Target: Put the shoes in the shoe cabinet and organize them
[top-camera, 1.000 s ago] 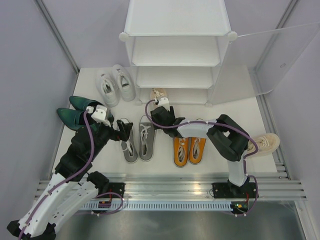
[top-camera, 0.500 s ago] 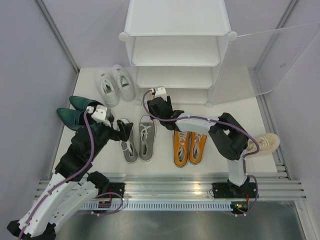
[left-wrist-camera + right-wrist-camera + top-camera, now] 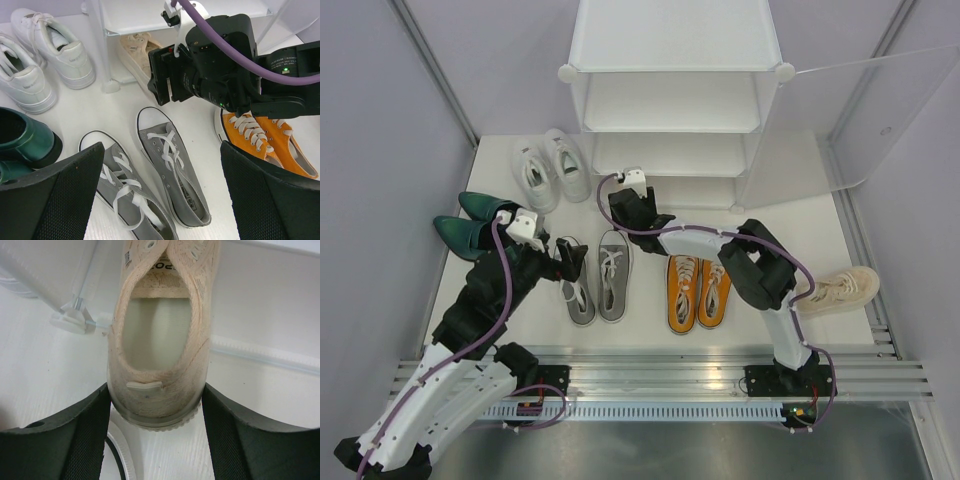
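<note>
As seen from the top camera: right gripper [image 3: 623, 195] at frame centre, at the foot of the shoe cabinet [image 3: 675, 70], jaw state not readable here; left gripper [image 3: 566, 260] lower left, over the grey lace-ups [image 3: 613, 280]. To their right, orange lace-ups [image 3: 698, 295]; upper left, white sneakers [image 3: 565, 165]; left edge, green shoes [image 3: 470, 207]; far right, second cream shoe [image 3: 842, 289].

Left wrist: left gripper [image 3: 161, 150] jaws spread wide, nothing between them; cream shoe [image 3: 136, 52] at upper centre, toe under a cabinet shelf panel, right gripper [image 3: 165, 75] at its heel.

Right wrist: right gripper [image 3: 155, 390] pinches the cream shoe [image 3: 160, 340] by the heel, one finger on each side; toe points to frame top.
</note>
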`<action>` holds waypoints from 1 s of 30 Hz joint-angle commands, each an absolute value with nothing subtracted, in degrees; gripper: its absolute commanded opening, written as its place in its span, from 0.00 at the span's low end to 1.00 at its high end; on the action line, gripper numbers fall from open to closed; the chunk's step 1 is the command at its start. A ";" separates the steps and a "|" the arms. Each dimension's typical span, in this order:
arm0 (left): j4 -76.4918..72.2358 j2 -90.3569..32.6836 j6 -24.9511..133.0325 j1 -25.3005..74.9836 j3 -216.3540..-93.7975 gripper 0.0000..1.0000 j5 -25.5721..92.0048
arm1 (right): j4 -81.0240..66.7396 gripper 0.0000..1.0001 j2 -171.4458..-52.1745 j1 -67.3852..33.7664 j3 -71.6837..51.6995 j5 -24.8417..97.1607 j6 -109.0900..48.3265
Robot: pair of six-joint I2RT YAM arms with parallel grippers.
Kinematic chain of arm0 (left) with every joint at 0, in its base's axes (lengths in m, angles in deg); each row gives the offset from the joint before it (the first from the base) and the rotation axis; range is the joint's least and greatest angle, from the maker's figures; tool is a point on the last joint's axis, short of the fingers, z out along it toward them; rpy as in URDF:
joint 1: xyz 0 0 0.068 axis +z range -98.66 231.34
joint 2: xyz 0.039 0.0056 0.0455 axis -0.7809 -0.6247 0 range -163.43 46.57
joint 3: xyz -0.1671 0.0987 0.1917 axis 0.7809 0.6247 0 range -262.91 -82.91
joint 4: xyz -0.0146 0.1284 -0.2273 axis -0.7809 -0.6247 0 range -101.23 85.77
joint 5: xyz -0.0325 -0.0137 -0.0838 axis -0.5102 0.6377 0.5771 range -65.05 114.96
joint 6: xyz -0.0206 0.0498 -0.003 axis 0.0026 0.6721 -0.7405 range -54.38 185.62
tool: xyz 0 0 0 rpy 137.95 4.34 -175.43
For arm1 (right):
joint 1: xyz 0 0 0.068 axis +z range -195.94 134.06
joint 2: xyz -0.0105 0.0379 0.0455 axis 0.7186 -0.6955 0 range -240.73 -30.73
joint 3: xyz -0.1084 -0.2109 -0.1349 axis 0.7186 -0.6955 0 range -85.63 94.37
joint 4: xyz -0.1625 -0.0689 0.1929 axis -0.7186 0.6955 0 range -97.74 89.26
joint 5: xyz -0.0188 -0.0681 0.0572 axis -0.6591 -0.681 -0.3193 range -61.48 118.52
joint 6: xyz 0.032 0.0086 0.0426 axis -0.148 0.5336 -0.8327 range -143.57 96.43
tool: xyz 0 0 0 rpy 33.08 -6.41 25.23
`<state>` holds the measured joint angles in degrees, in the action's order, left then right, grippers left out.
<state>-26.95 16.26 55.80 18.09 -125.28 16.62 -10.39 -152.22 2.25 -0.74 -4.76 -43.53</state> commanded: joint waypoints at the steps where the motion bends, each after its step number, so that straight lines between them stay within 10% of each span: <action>1: -26.56 16.25 56.66 17.77 -127.29 1.00 17.40 | -15.20 0.19 -153.68 0.38 3.14 -9.27 -45.80; 30: -26.82 15.98 57.18 17.77 -127.38 1.00 15.81 | -29.71 0.16 -162.74 -1.29 8.50 -8.31 -42.90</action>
